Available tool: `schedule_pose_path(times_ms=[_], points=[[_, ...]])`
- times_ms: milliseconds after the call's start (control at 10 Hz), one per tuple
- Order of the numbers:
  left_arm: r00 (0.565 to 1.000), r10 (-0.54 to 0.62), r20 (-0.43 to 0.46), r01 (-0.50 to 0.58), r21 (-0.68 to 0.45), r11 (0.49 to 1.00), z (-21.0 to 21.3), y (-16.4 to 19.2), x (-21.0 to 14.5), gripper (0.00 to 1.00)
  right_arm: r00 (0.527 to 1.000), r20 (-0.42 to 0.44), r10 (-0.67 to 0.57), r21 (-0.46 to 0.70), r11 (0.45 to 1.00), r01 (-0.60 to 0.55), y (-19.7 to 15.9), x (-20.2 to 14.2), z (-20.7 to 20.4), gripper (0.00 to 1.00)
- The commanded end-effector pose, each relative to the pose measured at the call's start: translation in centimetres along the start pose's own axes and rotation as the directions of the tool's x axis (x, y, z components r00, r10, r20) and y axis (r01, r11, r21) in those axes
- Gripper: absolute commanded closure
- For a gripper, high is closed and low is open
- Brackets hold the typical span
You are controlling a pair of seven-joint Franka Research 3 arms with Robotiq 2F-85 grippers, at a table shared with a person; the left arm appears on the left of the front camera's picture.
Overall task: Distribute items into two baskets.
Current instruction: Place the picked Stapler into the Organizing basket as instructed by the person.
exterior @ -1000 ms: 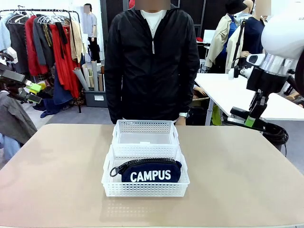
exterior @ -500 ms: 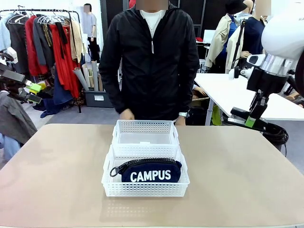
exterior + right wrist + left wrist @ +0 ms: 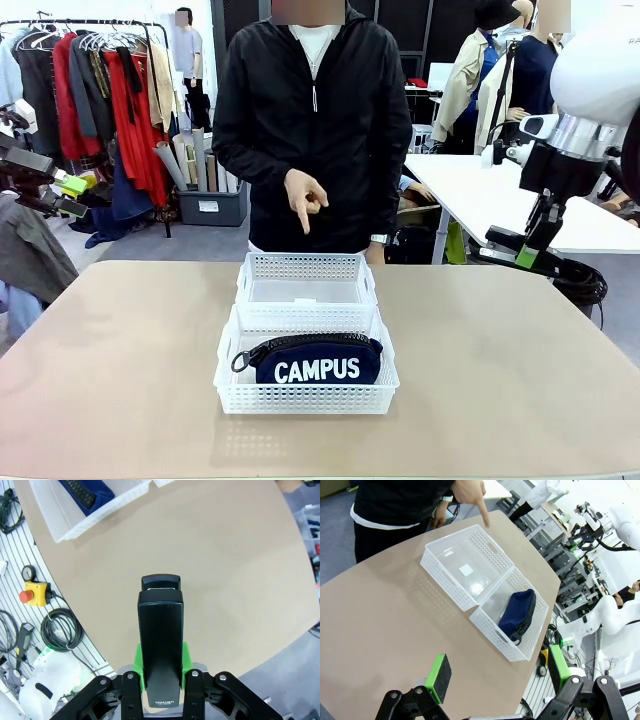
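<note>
The navy "CAMPUS" pouch [image 3: 316, 360] lies in the near white basket [image 3: 305, 398]. Behind it and touching it stands the far basket [image 3: 305, 268], with nothing in it. The person's hand [image 3: 304, 198] points a finger down over the far basket. My right gripper [image 3: 530, 252] hangs high off the table's right side, shut on the black stapler [image 3: 160, 630] held between its green pads [image 3: 185, 661]. My left gripper [image 3: 75, 196] is raised off the table's left edge and stands open, its fingers [image 3: 438, 677] wide apart with nothing between them. From the left wrist both baskets [image 3: 467, 567] and the pouch [image 3: 519, 612] show.
The tan table [image 3: 500, 370] is bare around the baskets. The person [image 3: 315, 120] stands at its far edge. A clothes rack [image 3: 100, 90] is behind on the left, and a white table [image 3: 470, 190] behind on the right.
The person's hand came up from beside the far basket and now points down over it. Neither arm has moved.
</note>
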State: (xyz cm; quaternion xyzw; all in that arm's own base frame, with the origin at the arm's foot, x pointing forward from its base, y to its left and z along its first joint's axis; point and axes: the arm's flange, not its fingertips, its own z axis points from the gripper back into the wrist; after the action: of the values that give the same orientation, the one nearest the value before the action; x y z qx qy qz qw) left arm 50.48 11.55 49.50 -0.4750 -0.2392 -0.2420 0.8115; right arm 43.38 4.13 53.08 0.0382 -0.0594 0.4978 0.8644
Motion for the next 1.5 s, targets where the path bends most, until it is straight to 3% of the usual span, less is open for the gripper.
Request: schedule_pose_path(times_ms=[0, 900, 1400], points=[[1.000, -0.001, 0.003, 0.001, 0.002, 1.000, 0.1, -0.1, 0.0, 0.00, 1.000, -0.005, -0.006, -0.017, 1.000, 0.006, -0.1, 0.0, 0.2, 1.00], [1.000, -0.001, 0.003, 0.001, 0.002, 1.000, 0.1, -0.1, 0.0, 0.00, 1.000, 0.000, 0.000, 0.000, 1.000, 0.000, 0.0, 0.0, 0.0, 1.00], [1.000, -0.001, 0.003, 0.001, 0.002, 1.000, 0.1, -0.1, 0.0, 0.00, 0.997, 0.006, 0.079, -0.034, 0.996, -0.079, -1.8, 4.3, -1.2, 1.00]])
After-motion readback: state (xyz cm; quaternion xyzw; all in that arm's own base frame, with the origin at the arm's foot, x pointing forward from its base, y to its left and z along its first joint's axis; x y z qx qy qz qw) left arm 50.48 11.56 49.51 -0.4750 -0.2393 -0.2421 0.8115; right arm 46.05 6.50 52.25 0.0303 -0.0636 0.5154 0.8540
